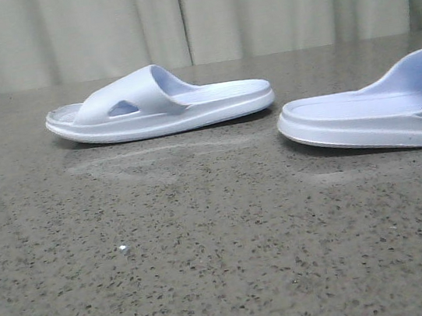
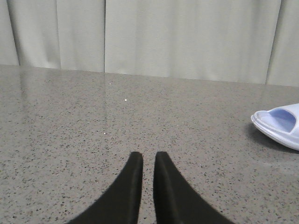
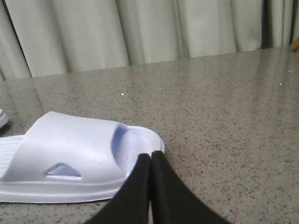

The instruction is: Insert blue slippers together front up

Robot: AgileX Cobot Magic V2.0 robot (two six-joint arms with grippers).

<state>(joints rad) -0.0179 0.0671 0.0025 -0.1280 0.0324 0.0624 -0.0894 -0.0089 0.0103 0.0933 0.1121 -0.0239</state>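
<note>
1. Front view: two blue slippers lie sole-down on the speckled grey stone worktop [image 1: 211,268], well apart. The left slipper [image 1: 158,102] lies side-on at the far centre-left; the right slipper [image 1: 378,112] sits nearer, cut off by the frame's right edge. Neither arm appears in this view.
2. Left wrist view: the left pincer [image 2: 148,156] is held low over bare worktop, its two black tapered fingers nearly together with a thin slit between them, holding nothing. One end of a slipper shows at the frame edge, well apart from the fingers.
3. Right wrist view: the right pincer [image 3: 151,156] has its black fingers pressed together at the tips, empty. The tips overlap the near end of the right slipper; contact cannot be confirmed.
4. Materials: each slipper is pale lavender-blue moulded foam with a thick sole, ribbed footbed and wide smooth strap bearing a small triangular side cutout. Pleated pale curtains [image 1: 191,15] hang behind the worktop.
</note>
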